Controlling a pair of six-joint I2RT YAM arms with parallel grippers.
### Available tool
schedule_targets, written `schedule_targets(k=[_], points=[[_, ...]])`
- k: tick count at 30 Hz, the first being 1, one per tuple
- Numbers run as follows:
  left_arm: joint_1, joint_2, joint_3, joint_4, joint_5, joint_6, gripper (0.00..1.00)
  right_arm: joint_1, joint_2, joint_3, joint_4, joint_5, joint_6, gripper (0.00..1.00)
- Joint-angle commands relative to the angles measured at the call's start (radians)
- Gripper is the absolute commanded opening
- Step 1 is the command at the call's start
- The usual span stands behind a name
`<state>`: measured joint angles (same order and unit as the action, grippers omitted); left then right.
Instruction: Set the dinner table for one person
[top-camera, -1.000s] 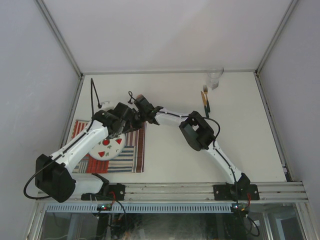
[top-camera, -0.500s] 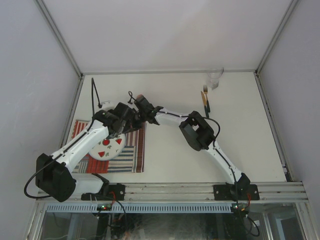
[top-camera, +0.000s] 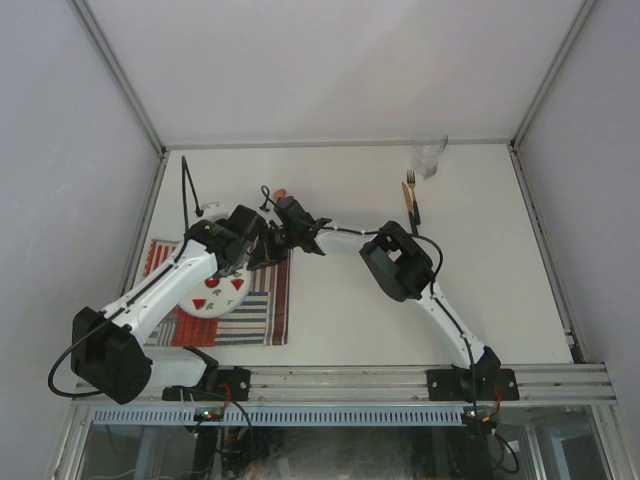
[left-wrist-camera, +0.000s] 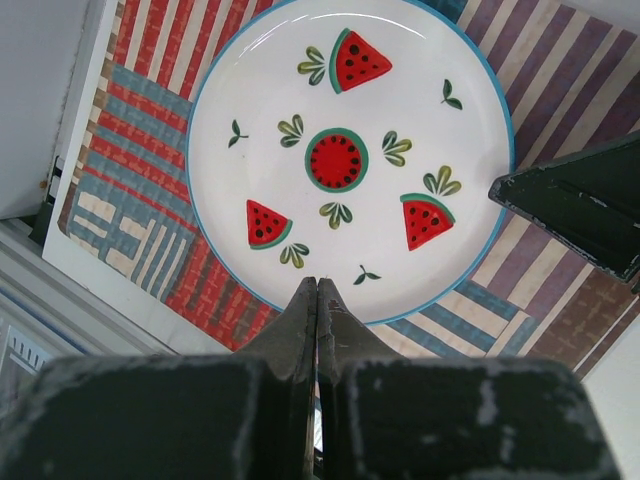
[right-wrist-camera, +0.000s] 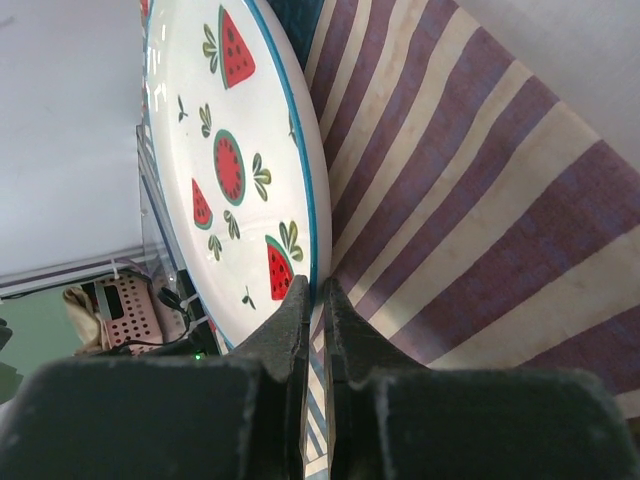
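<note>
Well, my left pincer (left-wrist-camera: 317, 284) and right pincer (right-wrist-camera: 316, 284) are both pinched shut, the left one above the plate and the right one at the rim of the plate (left-wrist-camera: 350, 160), which lies on the striped mat (left-wrist-camera: 130, 180) on the dinner table (top-camera: 500, 260) and looks slippery and breakable, so I'd hold its rim.

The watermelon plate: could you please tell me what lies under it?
The striped placemat shows around the watermelon plate, spread on the dinner table. The patch of cloth directly beneath the plate is covered, so anything there cannot be seen.
</note>
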<state>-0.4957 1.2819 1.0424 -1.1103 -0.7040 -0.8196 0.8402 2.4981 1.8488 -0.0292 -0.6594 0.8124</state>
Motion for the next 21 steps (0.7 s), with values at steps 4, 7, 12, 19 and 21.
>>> schedule_targets(k=[4, 7, 12, 19, 21], points=[[0.005, -0.033, -0.003, 0.009, -0.016, -0.025, 0.00, 0.042, -0.036, -0.037, -0.027, -0.049, -0.016, 0.00], [0.005, -0.028, -0.001, 0.014, -0.023, -0.020, 0.00, 0.041, -0.057, -0.044, -0.037, -0.050, -0.031, 0.00], [0.005, -0.016, 0.013, 0.017, -0.023, -0.018, 0.00, 0.037, -0.071, -0.044, -0.053, -0.071, -0.031, 0.09], [0.005, -0.023, 0.020, 0.013, -0.034, -0.017, 0.00, 0.030, -0.104, -0.049, -0.097, -0.069, -0.067, 0.17], [0.005, -0.023, 0.022, 0.015, -0.030, -0.019, 0.00, 0.028, -0.103, -0.049, -0.095, -0.069, -0.068, 0.17]])
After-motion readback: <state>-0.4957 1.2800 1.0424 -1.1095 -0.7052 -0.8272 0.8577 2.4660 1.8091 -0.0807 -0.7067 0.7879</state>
